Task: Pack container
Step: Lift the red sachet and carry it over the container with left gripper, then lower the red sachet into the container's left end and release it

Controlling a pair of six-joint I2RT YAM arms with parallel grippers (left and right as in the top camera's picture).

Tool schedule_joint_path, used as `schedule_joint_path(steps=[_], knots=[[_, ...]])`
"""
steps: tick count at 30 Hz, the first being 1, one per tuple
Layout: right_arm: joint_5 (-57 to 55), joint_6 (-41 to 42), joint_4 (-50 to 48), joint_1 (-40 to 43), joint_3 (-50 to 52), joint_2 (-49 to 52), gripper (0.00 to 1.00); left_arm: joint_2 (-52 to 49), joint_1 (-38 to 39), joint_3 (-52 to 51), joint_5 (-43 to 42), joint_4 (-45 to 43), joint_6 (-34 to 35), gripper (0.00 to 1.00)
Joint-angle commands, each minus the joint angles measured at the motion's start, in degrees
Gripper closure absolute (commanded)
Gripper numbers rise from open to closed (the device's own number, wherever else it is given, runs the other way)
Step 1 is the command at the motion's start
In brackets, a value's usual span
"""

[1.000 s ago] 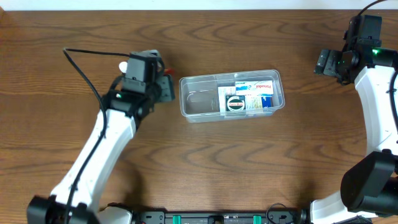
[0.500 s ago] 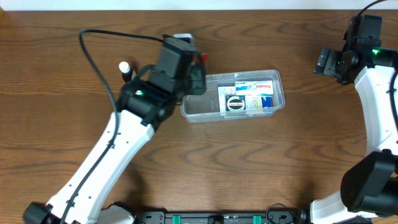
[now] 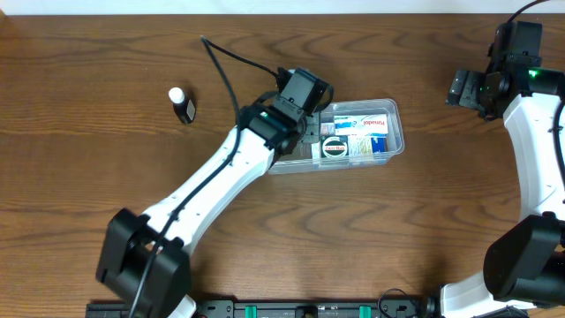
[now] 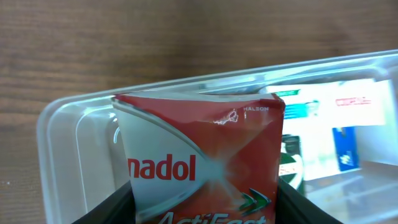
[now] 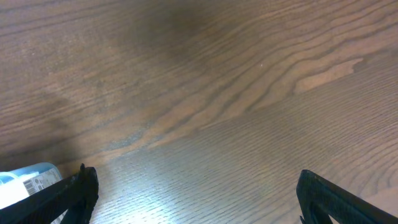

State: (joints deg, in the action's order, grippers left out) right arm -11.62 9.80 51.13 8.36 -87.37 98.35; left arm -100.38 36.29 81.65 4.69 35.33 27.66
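1. the left arm (image 3: 212, 181) has swung across the table (image 3: 88, 203) within the last second. it went from beside the tub's left end to reaching over its left half, so a carry has turned into a placement.
2. the right arm stays parked at the far right edge. the right gripper (image 5: 199, 199) is spread wide over bare wood and grasps nothing. a pale blue-and-white thing pokes in at the lower left of its wrist view, though i cannot tell what it is.
3. the container (image 3: 399, 132) sits at the table's centre, apparently unmoved. its right half is filled and its left half is open, and in the left wrist view that open stretch lies just beyond the carried box, bounded by the rounded rim (image 4: 56, 118).
4. the left gripper (image 4: 202, 210) is clenched on a red medicine box (image 4: 199, 155). the jaws are parted only as far as the box is wide, with a dark finger pressing each lower side. the box hangs upright over the vacant half, and whether it touches the floor yet is hidden.
5. the packed boxes (image 3: 362, 132) lie flat, side by side, with a square dark-green box with a round white logo (image 3: 335, 147) just beside them.
6. a small white-capped bottle (image 3: 182, 103) stands well to the left of the container and is not yet packed, so i judge the job is a good way along but unfinished.
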Motion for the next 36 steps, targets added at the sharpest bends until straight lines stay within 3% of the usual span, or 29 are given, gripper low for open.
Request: schedule_joint_path(steps=[1,8,36], knots=[[-0.6,-0.7,-0.1,0.2,-0.6,-0.7,0.01,-1.8,0.1,0.9,2.9,-0.2,1.4,0.44],[-0.6,-0.7,-0.1,0.2,-0.6,-0.7,0.01,-2.9,0.0,0.7,7.2,1.1,1.3,0.44],[-0.6,-0.7,-0.1,0.2,-0.6,-0.7,0.01,-7.8,0.1,-0.6,5.9,0.0,4.0,0.44]])
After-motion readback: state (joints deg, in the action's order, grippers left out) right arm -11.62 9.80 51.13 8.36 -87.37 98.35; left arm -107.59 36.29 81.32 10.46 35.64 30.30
